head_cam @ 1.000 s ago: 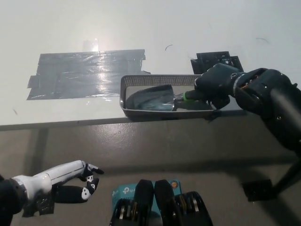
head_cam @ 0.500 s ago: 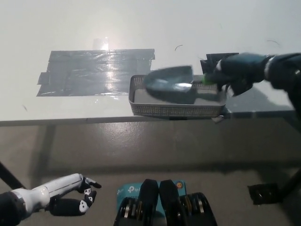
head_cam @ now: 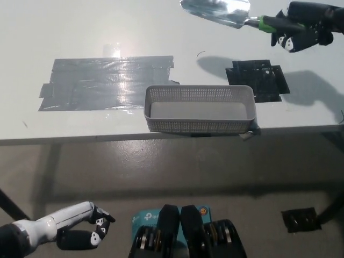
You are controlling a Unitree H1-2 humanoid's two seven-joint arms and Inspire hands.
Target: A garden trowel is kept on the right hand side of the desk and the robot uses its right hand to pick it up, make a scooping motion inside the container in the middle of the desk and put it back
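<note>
Although the trowel [head_cam: 217, 11] was clear of the basket [head_cam: 199, 108], it had not been set down: the black right hand [head_cam: 302, 27] was closed around its green-and-black handle at the upper right of the head view, with the grey blade pointing toward picture left, high above the desk [head_cam: 97, 32]. A shadow of blade and arm fell on the white surface near the black tape patch [head_cam: 257, 79] on the right side of the desk, which suggested the tool was held well off the surface. The basket, a pale mesh container, stood at the front edge of the desk near the middle, just beside the black patch and in front of the large grey tape patch [head_cam: 107, 83]; its floor looked bare, and nothing could be seen inside it. Nothing was visibly carried on the blade, though glare on the metal made this hard to confirm. The white left hand [head_cam: 80, 232] rested at the lower left below the desk edge, holding nothing, fingers loosely curled and apart. Judged from the layout, the pick-up was done, and the scoop in the basket appeared either finished or between passes; that could not be settled from this view alone. What remained for certain was the return of the trowel to the right side of the desk and release of the grip.
</note>
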